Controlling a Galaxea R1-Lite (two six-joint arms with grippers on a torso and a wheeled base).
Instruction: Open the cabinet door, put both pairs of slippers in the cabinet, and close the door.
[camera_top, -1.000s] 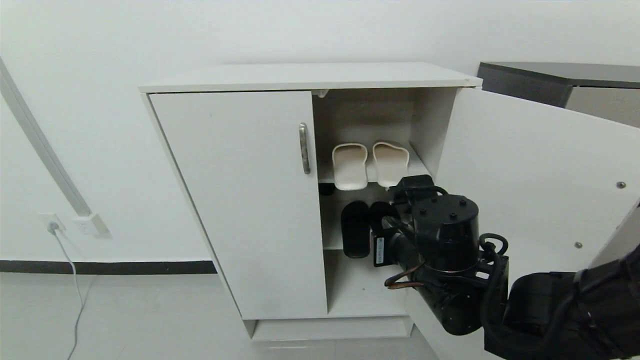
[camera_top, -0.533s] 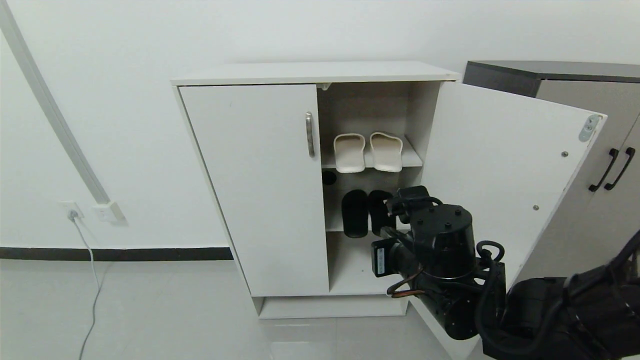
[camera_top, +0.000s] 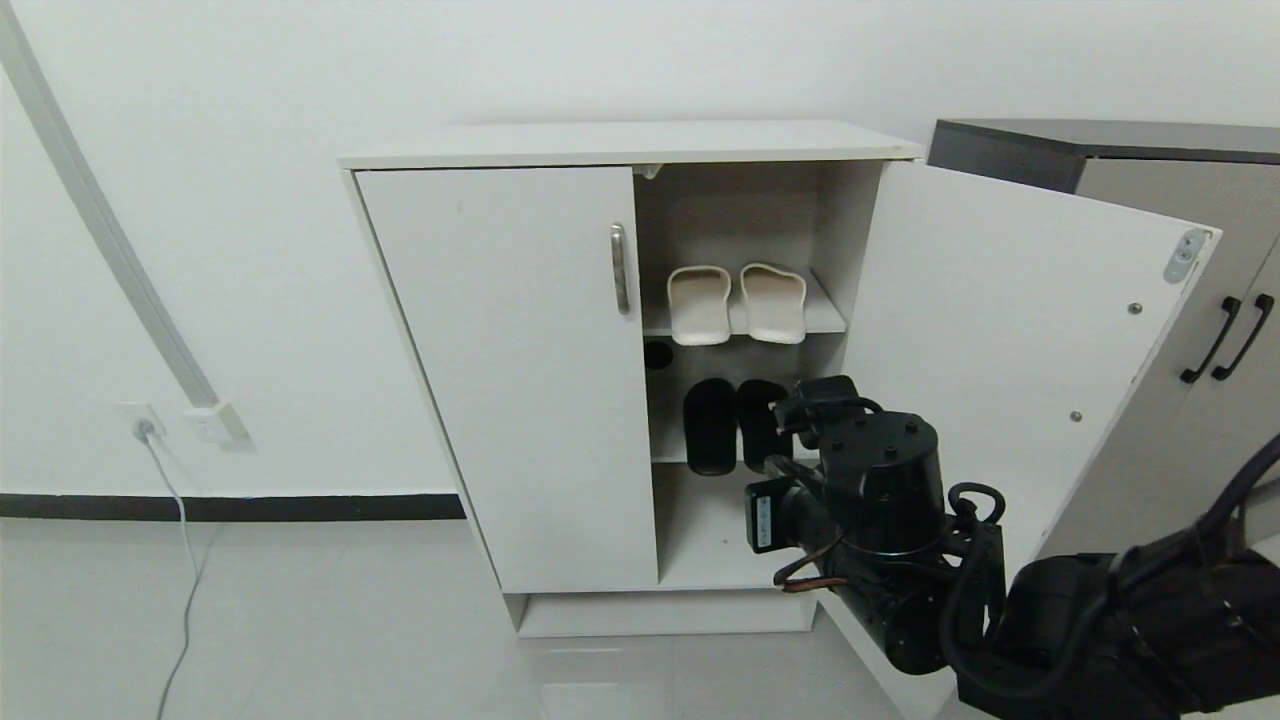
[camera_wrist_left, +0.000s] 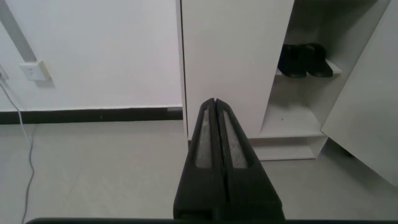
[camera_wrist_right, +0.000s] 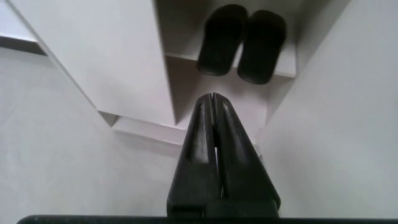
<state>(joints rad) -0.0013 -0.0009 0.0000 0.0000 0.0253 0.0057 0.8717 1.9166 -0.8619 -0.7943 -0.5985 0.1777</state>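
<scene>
- Slippers are stowed in the white wooden cabinet (camera_top: 620, 145): cream foam pair (camera_top: 736, 303) on the upper shelf (camera_top: 825, 322), black pair (camera_top: 728, 424) below.
- Right hand (camera_wrist_right: 213, 97) and left hand (camera_wrist_left: 214, 101) are held shut, empty.
- Wide-open white door (camera_top: 1010, 330) could be left ajar if pushed glancingly near its hinge.

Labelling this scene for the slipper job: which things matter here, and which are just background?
Job: white cabinet, its open right door, white slippers on the upper shelf, black slippers on the shelf below.
Background: grey cabinet, wall socket, cable.
</scene>
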